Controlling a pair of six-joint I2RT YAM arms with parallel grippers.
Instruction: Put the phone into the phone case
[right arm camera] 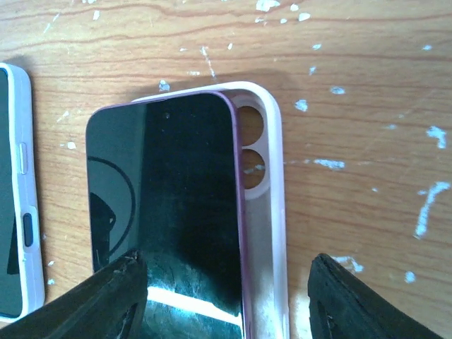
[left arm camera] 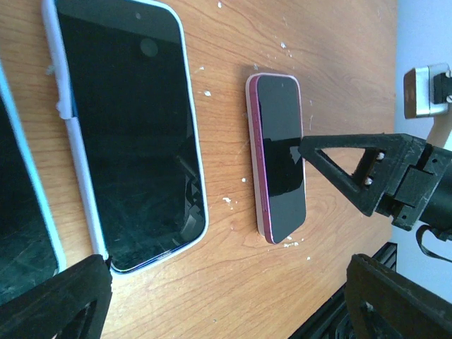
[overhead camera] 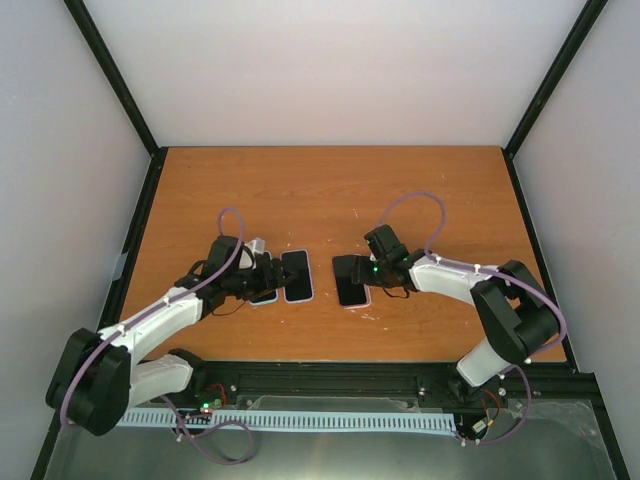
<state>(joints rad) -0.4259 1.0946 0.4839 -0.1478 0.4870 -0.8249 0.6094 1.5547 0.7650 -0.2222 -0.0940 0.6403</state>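
Note:
The phone (right arm camera: 166,205), dark-screened with a magenta edge, lies face up on the pale clear case (right arm camera: 275,183). It is shifted left, so the case's right rim and two camera holes are uncovered. My right gripper (right arm camera: 229,304) is open and low over the table. One finger is over the phone's near left part and the other is outside the case's right rim. In the top view the phone (overhead camera: 350,282) lies just left of the right gripper (overhead camera: 365,275). My left gripper (overhead camera: 268,276) is open and empty. The phone and case also show in the left wrist view (left arm camera: 280,152).
Another phone in a white case (left arm camera: 127,134) lies right in front of the left gripper (left arm camera: 233,311). A second cased phone (left arm camera: 18,219) lies beside it. In the top view they lie side by side (overhead camera: 297,275). White specks dot the wooden table (overhead camera: 320,190).

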